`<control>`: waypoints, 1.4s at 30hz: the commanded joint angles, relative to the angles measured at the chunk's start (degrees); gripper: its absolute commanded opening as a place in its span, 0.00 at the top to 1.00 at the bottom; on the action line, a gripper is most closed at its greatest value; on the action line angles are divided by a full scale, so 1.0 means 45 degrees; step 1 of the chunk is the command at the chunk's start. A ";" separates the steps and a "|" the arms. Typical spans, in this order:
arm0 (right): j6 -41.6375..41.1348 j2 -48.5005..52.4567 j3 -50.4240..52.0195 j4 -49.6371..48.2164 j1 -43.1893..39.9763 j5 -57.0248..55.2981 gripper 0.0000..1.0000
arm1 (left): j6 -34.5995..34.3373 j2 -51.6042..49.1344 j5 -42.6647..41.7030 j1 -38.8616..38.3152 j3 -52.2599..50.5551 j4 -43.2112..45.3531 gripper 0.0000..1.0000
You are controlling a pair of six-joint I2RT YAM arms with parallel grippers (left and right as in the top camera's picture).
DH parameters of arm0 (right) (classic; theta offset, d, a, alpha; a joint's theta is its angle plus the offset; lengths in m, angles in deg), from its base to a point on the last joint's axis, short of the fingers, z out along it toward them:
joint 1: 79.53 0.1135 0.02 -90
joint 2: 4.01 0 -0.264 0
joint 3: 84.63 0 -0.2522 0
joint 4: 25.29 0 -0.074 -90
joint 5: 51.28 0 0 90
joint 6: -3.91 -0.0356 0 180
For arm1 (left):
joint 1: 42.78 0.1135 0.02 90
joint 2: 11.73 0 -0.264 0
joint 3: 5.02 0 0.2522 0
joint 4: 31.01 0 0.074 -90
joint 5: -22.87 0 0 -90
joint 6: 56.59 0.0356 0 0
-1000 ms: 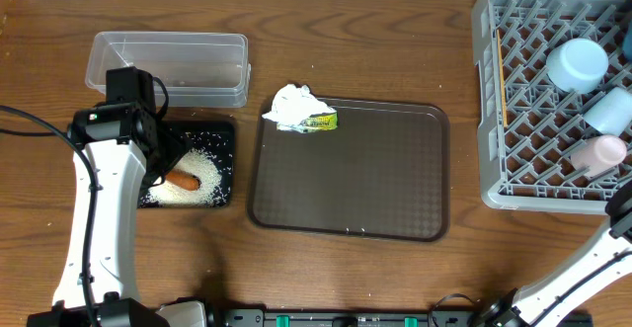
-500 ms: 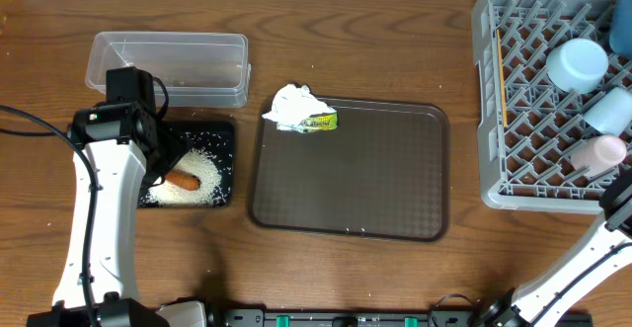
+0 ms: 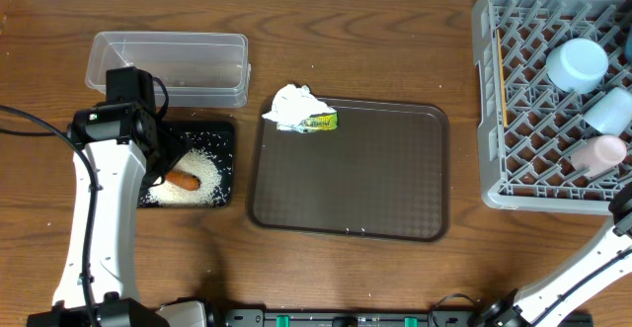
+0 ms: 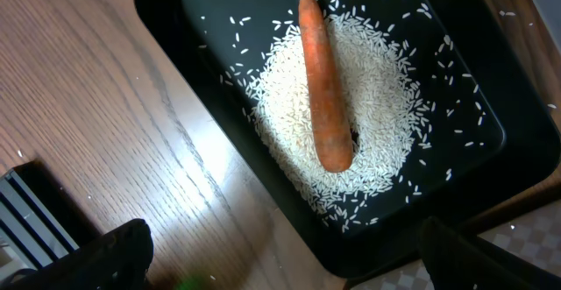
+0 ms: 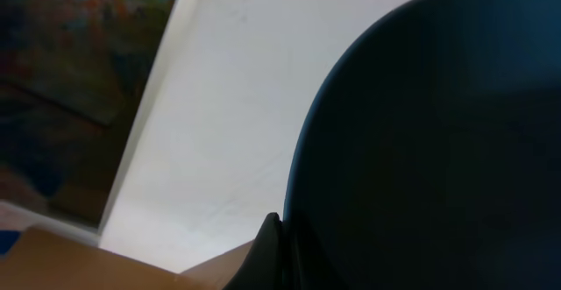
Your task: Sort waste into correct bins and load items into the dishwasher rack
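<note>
**A:** Left wrist view. Your left end effector (image 4: 294, 259) hangs above the shallow black rectangular tray (image 4: 219, 27) with its fingers spread wide and nothing between them. The small orange carrot (image 4: 324, 97) lies free on the heap of white rice grains (image 4: 386, 123) inside that tray.

**B:** Right wrist view. Your right end effector (image 5: 274, 237) is closed, and appears to hold the blue dish. A dark rounded shape fills most of this view, so little else can be read from it.

**A:** Overhead view, step in hand. Judged from the layout, the food waste is binned and your right end effector is busy with a blue dish at the crate. The clear plastic rectangular tub (image 3: 168, 40), just beyond the black tray, holds nothing.

**B:** Waste left to sort. The crumpled white tissue (image 3: 294, 105) sits at the far left corner of the flat brown serving tray (image 3: 355, 179), overlapping its rim. The small yellow-green wrapper (image 3: 320, 122) touches the tissue on the side toward the large square grey plastic crate (image 3: 486, 100). That crate already carries the small light-blue bowl (image 3: 577, 63) and the white cup (image 3: 596, 155).

**A:** Next move, as a judgement. You would carry the open left end effector across the worktop (image 3: 395, 31) to the tissue and close on its raised crest. Because the wrapper touches the tissue, come down cleanly so you lift one piece at a time, then take each to the clear tub.
</note>
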 commanded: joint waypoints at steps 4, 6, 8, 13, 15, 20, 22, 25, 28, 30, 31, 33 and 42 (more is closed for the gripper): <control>-0.2079 0.0597 0.0121 -0.1117 0.0097 0.0384 0.99 | -0.0063 0.0000 0.0253 0.0044 0.0160 -0.0034 0.01; -0.2079 0.0597 0.0121 -0.1112 0.0311 0.0384 0.99 | -0.0063 0.0000 0.0253 0.0044 0.0160 -0.0034 0.01; -0.2059 0.0631 0.0121 -0.1112 0.0529 0.0408 0.99 | -0.0063 0.0000 0.0253 0.0044 0.0160 -0.0034 0.01; -0.2059 0.0714 0.0121 -0.1103 0.0661 0.0369 0.99 | -0.0063 0.0000 0.0253 0.0044 0.0160 -0.0034 0.01; -0.2040 0.0724 0.0121 -0.1103 0.0593 0.0364 0.99 | -0.0063 0.0000 0.0253 0.0044 0.0160 -0.0034 0.01; -0.1700 0.0724 0.0121 -0.0622 0.0248 0.0306 0.99 | -0.0063 0.0000 0.0253 0.0044 0.0160 -0.0034 0.01; -0.1574 0.0724 0.0121 -0.0243 0.0034 0.0219 0.99 | -0.0063 0.0000 0.0253 0.0044 0.0160 -0.0034 0.01; -0.1039 0.0724 0.0121 0.0301 -0.0223 0.0219 0.99 | -0.0063 0.0000 0.0253 0.0044 0.0160 -0.0034 0.01; -0.0481 0.0733 0.0126 0.0947 -0.0427 0.0092 0.99 | -0.0063 0.0000 0.0253 0.0044 0.0160 -0.0034 0.01; -0.0311 0.0806 0.0131 0.1209 -0.0510 0.0024 0.99 | -0.0063 0.0000 0.0253 0.0044 0.0160 -0.0034 0.01; -0.0306 0.0874 0.0131 0.1200 -0.0534 0.0029 0.99 | -0.0063 0.0000 0.0253 0.0044 0.0160 -0.0034 0.01; -0.0398 0.1049 0.0131 0.1205 -0.0534 0.0063 0.99 | -0.0063 0.0000 0.0253 0.0044 0.0160 -0.0034 0.01; -0.2754 0.1253 0.0131 -0.1608 -0.0131 0.0709 0.99 | -0.0063 0.0000 0.0253 0.0044 0.0160 -0.0034 0.01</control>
